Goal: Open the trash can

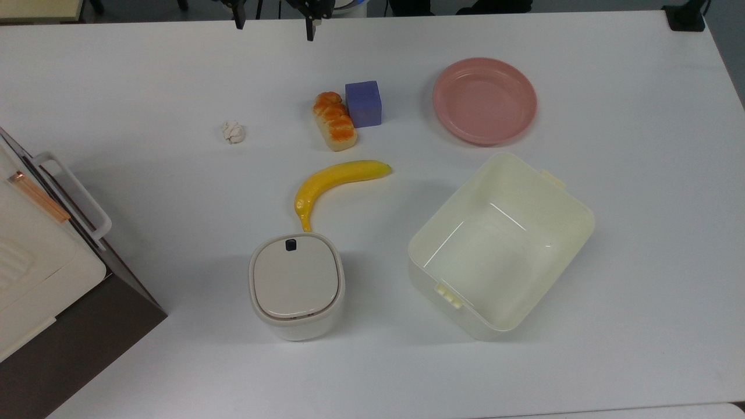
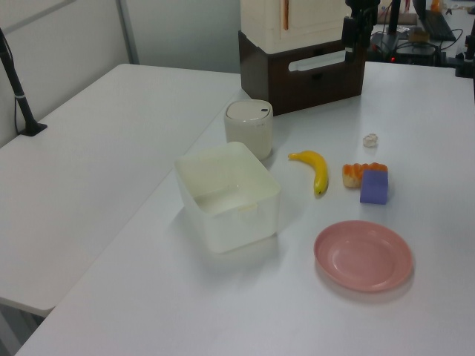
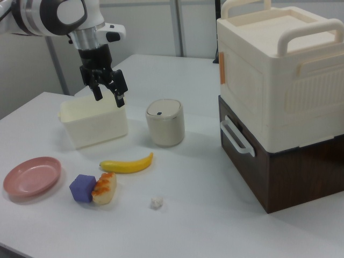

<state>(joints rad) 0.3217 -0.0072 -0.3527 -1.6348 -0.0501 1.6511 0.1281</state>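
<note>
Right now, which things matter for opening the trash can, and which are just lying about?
For the job: trash can, its lid button, the open tool.

Lying about: banana, bread, purple block, pink plate, yellow tub, paper wad, white box.

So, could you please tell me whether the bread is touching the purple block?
Touching. In the top view the bread lies against the purple block's left side with no table showing between them; the right view agrees.

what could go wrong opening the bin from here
The open hand is high and far from the trash can, so it must land precisely on the small black button; a miss would just press the lid. The banana stem nearly touches the bin on the button side and could get knocked. A hard push might slide the light bin.
</note>
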